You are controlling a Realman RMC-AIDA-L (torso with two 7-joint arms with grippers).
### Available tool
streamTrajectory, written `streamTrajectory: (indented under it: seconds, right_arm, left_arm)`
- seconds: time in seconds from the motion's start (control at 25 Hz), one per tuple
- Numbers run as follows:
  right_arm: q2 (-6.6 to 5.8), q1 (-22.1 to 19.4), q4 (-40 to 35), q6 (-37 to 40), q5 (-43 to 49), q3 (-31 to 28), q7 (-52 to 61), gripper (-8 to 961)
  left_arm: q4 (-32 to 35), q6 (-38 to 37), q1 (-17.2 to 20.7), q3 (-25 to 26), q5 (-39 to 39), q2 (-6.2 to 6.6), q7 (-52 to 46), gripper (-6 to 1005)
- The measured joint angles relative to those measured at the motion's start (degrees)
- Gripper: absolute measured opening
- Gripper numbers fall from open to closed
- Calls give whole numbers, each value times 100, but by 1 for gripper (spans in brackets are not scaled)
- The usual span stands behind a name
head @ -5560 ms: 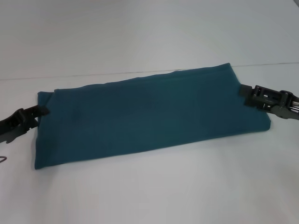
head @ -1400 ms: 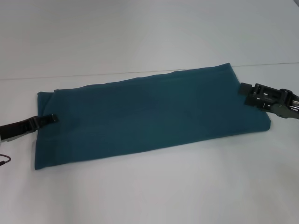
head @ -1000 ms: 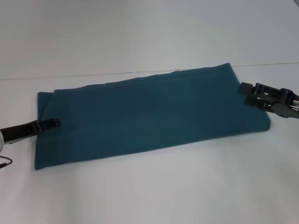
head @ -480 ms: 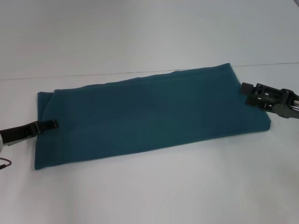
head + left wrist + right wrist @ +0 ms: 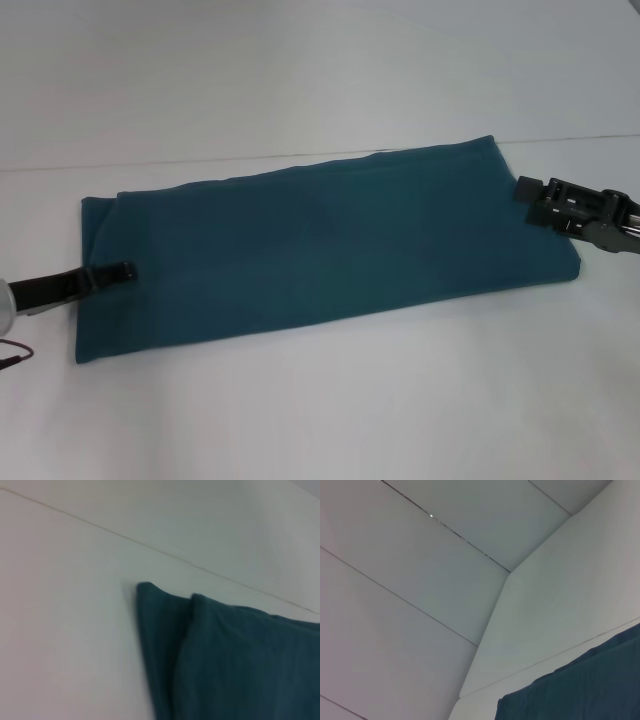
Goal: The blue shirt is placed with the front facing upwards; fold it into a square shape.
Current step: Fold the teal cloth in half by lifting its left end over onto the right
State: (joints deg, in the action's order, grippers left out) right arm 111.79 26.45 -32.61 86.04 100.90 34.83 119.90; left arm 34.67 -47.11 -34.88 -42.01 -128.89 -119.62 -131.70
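White table bears the folded blue shirt, pale wall behind

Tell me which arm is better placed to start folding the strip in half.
Probably left. The left gripper reaches in over the blue shirt at its left end, while the right gripper sits at the right edge, barely overlapping the cloth.
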Motion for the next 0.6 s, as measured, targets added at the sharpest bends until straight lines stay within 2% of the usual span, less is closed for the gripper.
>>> streamTrajectory:
  seconds: [0.4,0.6]
  right_arm:
    - [0,5,0,-17,-1,-13,-17,869]
    - [0,-5,0,-18,0,-67,-19,868]
  left_arm:
    - [-21,-330,-205,-184,-28,-104,-43,900]
    - [204,-359,-202,-274,22,-173,-126,811]
